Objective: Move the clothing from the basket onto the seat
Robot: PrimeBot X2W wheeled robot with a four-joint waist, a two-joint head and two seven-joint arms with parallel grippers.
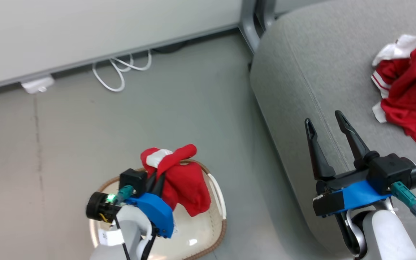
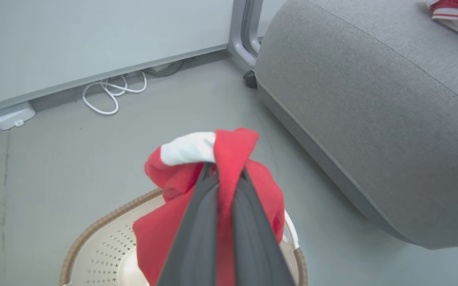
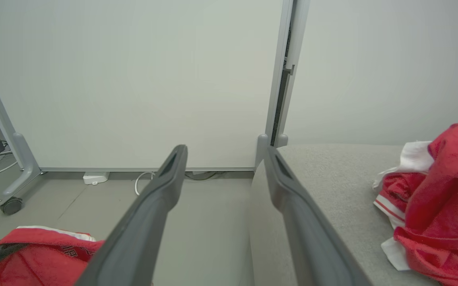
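Left pincer (image 1: 157, 178) clenched on red garment (image 1: 186, 187) | hanging above basket (image 1: 224, 225) | right pincer (image 1: 323, 118) released

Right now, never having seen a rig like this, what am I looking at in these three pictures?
This is a wheeled robot with two arms. One picture looks down from its head. The other two look along each arm's dark fingers from wrist cameras. The left gripper is shut on a red garment, which hangs over the basket on the floor. The right gripper is open and empty, by the edge of the grey seat, where another red-and-white garment lies bunched.
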